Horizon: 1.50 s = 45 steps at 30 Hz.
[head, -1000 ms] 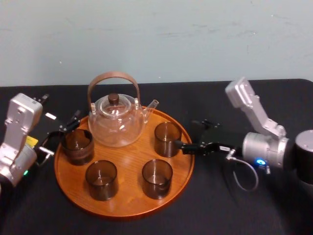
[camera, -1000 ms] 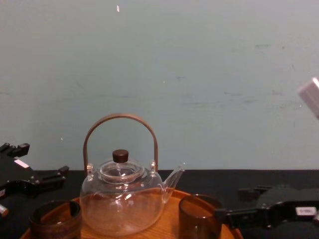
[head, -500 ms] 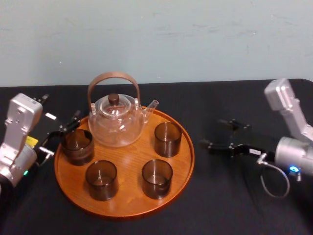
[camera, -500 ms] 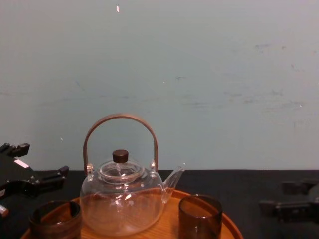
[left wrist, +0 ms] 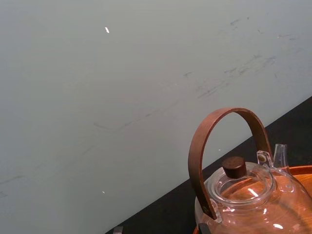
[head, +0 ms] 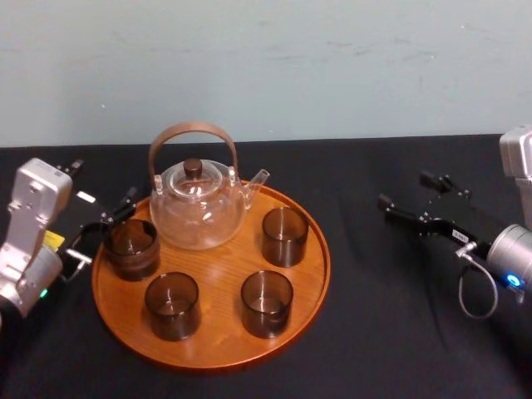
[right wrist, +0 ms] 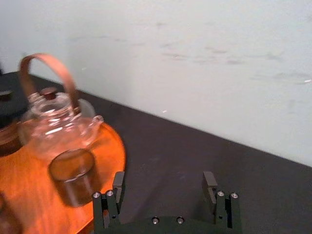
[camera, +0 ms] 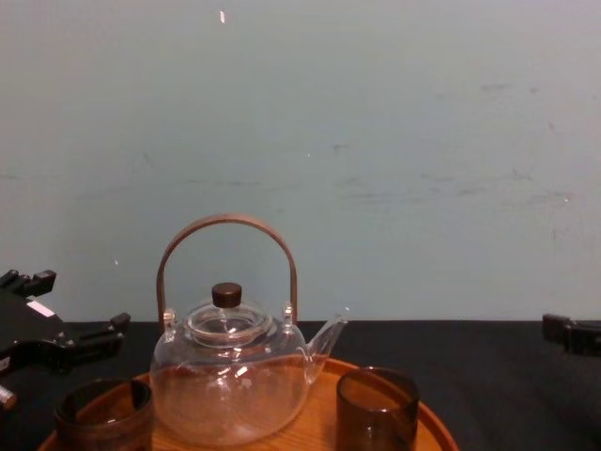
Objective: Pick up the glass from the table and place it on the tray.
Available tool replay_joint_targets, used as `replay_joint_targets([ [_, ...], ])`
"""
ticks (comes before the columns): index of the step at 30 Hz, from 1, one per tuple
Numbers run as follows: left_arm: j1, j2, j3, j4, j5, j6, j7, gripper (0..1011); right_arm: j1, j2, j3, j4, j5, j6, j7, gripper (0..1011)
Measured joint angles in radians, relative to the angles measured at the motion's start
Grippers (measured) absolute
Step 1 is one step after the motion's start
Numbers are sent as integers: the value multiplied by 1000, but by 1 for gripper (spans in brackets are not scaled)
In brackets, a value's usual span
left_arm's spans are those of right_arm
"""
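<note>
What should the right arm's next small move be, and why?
Probably draw the right gripper back toward rest: it is open and empty over the table, apart from the tray, and the glass stands upright on the tray beside the teapot. The left gripper sits parked at the tray's left edge.

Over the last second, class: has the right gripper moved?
Yes. The right gripper has pulled back rightward from the glass on the tray, jaws open over the table; left gripper idle.
</note>
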Motion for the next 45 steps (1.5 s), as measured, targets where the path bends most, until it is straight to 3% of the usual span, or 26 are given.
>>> replay_joint_targets([
  [8,0,0,0,0,0,0,0,1001,-15,-66,16,22,-75,-69,-94,1002],
  [19,0,0,0,0,0,0,0,1001,-6,-115,17,83,-126,-116,-100,1002],
  [29,0,0,0,0,0,0,0,1002,-2,-138,25,113,-153,-122,-84,1002],
  [45,0,0,0,0,0,0,0,1001,-1,-136,24,112,-152,-121,-83,1002],
])
